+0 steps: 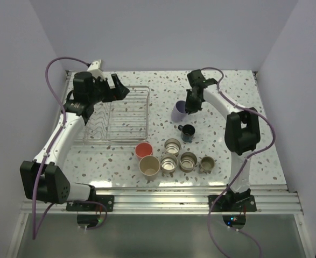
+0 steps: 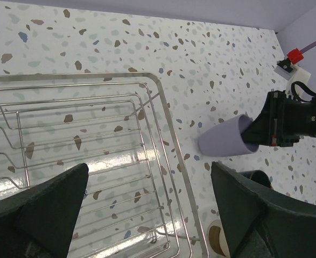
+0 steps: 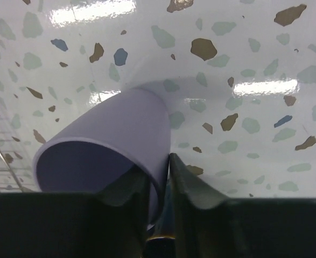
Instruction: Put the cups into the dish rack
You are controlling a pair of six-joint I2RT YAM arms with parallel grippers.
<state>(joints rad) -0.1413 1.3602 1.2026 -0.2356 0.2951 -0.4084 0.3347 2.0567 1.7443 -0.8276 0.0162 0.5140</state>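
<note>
My right gripper (image 1: pixel 187 107) is shut on the rim of the lavender cup (image 1: pixel 178 111), one finger inside, and holds it tilted above the table (image 3: pixel 114 140). The cup also shows in the left wrist view (image 2: pixel 225 141). My left gripper (image 1: pixel 117 88) is open and empty over the far end of the silver wire dish rack (image 1: pixel 141 91), whose wires show below it (image 2: pixel 166 121). On the table stand the black mug (image 1: pixel 188 132), the pink-red cup (image 1: pixel 144 150), the beige cup (image 1: pixel 149 166), three steel cups (image 1: pixel 172 145) (image 1: pixel 169 163) (image 1: pixel 188 160) and the olive-tan mug (image 1: pixel 206 164).
The dish rack holds no cups. White walls close in the speckled table (image 1: pixel 238 91) at the back and both sides. A metal rail (image 1: pixel 163 200) runs along the near edge.
</note>
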